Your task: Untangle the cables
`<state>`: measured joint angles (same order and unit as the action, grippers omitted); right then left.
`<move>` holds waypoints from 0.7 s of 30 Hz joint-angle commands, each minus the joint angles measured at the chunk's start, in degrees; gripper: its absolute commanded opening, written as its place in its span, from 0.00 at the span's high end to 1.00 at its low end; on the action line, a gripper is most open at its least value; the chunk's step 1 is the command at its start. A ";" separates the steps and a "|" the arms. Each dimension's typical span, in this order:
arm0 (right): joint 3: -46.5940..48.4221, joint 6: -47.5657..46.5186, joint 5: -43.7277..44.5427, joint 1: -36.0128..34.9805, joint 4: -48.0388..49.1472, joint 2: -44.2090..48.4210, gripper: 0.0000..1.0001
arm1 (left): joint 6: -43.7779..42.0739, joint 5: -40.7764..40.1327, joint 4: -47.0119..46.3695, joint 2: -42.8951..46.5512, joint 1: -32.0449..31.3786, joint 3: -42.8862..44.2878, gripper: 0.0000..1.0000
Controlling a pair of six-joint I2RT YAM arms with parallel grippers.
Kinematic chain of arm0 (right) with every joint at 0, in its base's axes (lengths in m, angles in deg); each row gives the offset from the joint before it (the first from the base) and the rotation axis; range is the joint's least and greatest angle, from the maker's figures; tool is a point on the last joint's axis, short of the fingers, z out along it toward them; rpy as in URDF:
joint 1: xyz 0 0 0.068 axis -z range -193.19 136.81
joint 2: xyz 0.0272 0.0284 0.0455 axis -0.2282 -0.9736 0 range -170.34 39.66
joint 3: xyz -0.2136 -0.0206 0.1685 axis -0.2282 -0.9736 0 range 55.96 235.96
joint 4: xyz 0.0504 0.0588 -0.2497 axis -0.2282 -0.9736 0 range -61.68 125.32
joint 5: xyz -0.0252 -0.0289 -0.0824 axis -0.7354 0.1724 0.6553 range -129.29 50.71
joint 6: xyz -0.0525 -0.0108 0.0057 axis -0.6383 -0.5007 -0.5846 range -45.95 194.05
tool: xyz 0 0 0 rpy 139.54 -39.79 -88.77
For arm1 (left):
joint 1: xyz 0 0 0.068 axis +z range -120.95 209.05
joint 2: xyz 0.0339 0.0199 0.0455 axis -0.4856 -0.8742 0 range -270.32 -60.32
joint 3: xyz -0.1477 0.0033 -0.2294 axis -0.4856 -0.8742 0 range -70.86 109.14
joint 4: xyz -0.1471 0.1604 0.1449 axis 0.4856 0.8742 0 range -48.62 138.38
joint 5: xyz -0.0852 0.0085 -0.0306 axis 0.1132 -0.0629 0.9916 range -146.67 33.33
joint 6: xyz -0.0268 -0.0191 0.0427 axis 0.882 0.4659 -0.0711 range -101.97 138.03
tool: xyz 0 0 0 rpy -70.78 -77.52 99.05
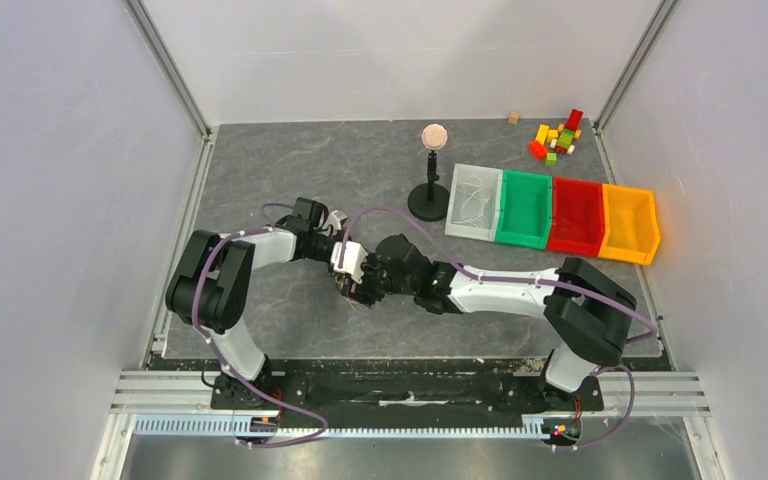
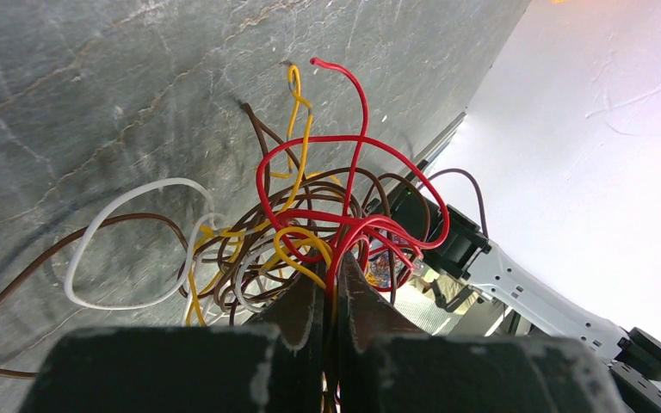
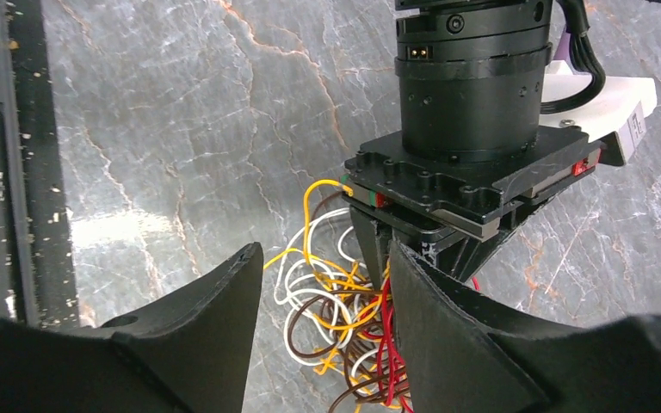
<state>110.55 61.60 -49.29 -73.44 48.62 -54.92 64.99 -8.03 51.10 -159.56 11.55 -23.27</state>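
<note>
The cables (image 2: pixel 310 219) are a small tangle of red, yellow, brown and white wires lying on the grey table; they show between the two gripper heads in the top view (image 1: pixel 357 293). My left gripper (image 2: pixel 336 262) points down into the tangle and is shut on red and yellow strands. My right gripper (image 3: pixel 323 258) is open, its jaws standing on either side of the cables (image 3: pixel 344 318). Its right finger (image 3: pixel 447 327) touches the red strands and lies against the left gripper's fingers (image 3: pixel 370 237). In the top view the left gripper (image 1: pixel 350 283) and right gripper (image 1: pixel 370 286) meet mid-table.
Four bins stand in a row at the back right: clear (image 1: pixel 457 212), green (image 1: pixel 525 238), red (image 1: pixel 577 245), orange (image 1: pixel 628 250). A black stand with a pink ball (image 1: pixel 428 195) is left of them. Coloured blocks (image 1: pixel 558 135) lie in the far right corner.
</note>
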 commanded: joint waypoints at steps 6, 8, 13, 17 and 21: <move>2.34 -3.90 2.90 -0.13 5.25 -3.79 0.62 | 2.52 2.31 -0.83 0.36 -0.51 1.27 0.97; 2.99 -3.37 3.64 -0.12 4.24 -3.68 0.95 | 2.09 2.52 -0.60 0.62 -0.37 1.65 0.92; 8.10 5.34 -0.85 1.27 -2.19 3.02 1.00 | -4.20 0.04 4.32 3.46 3.09 3.21 0.70; 9.13 11.39 -5.92 5.19 -3.86 8.58 1.00 | -10.69 1.78 8.04 6.05 8.67 4.22 0.51; 8.98 15.62 -9.29 8.53 -5.03 11.28 1.00 | -24.00 1.67 14.33 10.59 15.46 6.52 0.31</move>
<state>117.46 70.65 -53.77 -67.54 44.25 -47.14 55.92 -7.88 59.03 -154.84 21.94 -20.56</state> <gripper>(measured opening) 0.008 0.631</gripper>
